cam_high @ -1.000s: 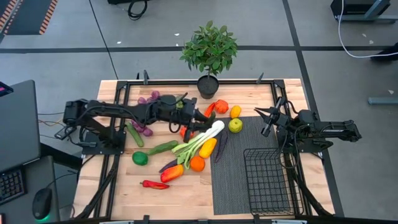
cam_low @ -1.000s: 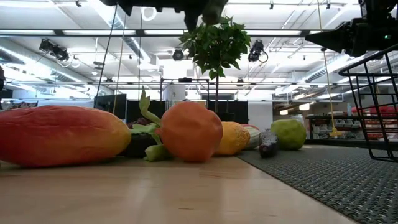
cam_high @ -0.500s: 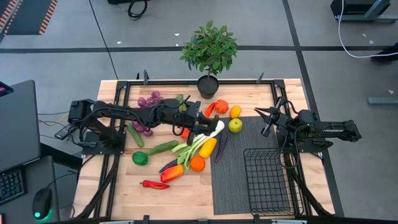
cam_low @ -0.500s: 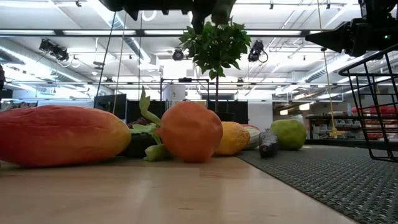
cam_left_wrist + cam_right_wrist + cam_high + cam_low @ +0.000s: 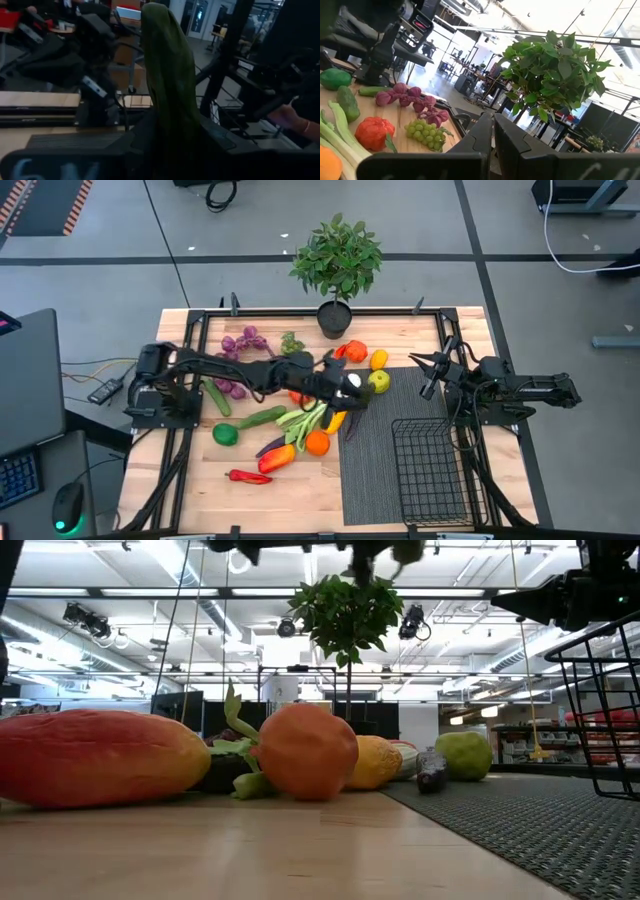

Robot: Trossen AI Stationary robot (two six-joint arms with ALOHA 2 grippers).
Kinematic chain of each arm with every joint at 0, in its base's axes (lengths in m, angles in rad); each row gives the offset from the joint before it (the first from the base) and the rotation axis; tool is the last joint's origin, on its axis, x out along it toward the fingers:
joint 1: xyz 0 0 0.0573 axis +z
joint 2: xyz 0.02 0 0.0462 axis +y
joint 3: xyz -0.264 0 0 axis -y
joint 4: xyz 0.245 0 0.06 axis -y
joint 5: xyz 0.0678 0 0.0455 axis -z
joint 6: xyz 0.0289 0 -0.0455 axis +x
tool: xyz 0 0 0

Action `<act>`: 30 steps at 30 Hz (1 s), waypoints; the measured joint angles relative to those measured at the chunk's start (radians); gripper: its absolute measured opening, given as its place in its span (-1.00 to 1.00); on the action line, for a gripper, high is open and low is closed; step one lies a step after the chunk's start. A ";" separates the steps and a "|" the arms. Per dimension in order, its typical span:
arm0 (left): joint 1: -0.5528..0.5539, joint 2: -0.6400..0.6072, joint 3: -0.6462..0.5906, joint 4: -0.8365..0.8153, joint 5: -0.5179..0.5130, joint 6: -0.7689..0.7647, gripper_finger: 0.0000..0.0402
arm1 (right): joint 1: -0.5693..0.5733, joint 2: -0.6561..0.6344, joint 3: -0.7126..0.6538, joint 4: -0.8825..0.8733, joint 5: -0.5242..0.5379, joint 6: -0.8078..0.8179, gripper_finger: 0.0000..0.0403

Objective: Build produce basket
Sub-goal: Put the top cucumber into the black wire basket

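**Left gripper carries a green vegetable toward the basket**

The left gripper (image 5: 352, 387) hangs over the pile of produce (image 5: 300, 425), just beside the green apple (image 5: 378, 381), pinching a dark green vegetable (image 5: 167, 85) by its lower end so it stands upright between the fingers. It looks like a cucumber or pepper: light, fairly stiff, with smooth skin that could slip, so a hold nearer its middle would probably be steadier. The basket (image 5: 432, 470) sits on the ribbed mat (image 5: 368, 465), well apart from the apple, toward the front of the surface (image 5: 290, 490). The right gripper (image 5: 428, 375) waits beside the mat's far corner, fingers pressed together and empty.
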 joint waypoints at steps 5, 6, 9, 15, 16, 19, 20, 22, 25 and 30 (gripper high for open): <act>-0.009 0.087 0.105 -0.035 -0.003 -0.005 -0.45 | 0.000 0.000 0.000 0.001 0.001 0.000 -0.87; -0.012 0.103 0.122 -0.047 0.001 -0.005 -0.45 | 0.000 0.000 0.000 0.001 0.001 0.000 -0.87; -0.023 0.145 0.168 -0.050 0.021 -0.005 -0.45 | 0.000 0.000 0.000 0.001 0.001 0.000 -0.87; -0.041 0.223 0.236 -0.050 0.045 -0.003 -0.45 | 0.000 0.000 0.000 0.001 0.001 0.000 -0.87; -0.043 0.228 0.237 -0.056 0.046 0.000 -0.45 | 0.000 0.000 0.000 0.001 0.000 0.000 -0.87; -0.053 0.250 0.252 -0.043 0.047 0.001 -0.45 | 0.000 0.000 0.000 0.001 0.000 0.000 -0.87; -0.058 0.258 0.259 -0.035 0.046 0.000 -0.45 | 0.000 0.000 0.000 0.000 0.000 0.000 -0.87; -0.068 0.278 0.268 -0.011 0.046 0.001 -0.45 | 0.000 0.000 0.000 0.001 0.000 0.000 -0.87; -0.084 0.300 0.279 0.032 0.046 0.003 -0.45 | 0.000 0.000 0.000 0.000 0.000 0.000 -0.87; -0.091 0.314 0.289 0.050 0.049 -0.004 -0.45 | 0.000 0.000 0.000 0.000 0.000 0.000 -0.87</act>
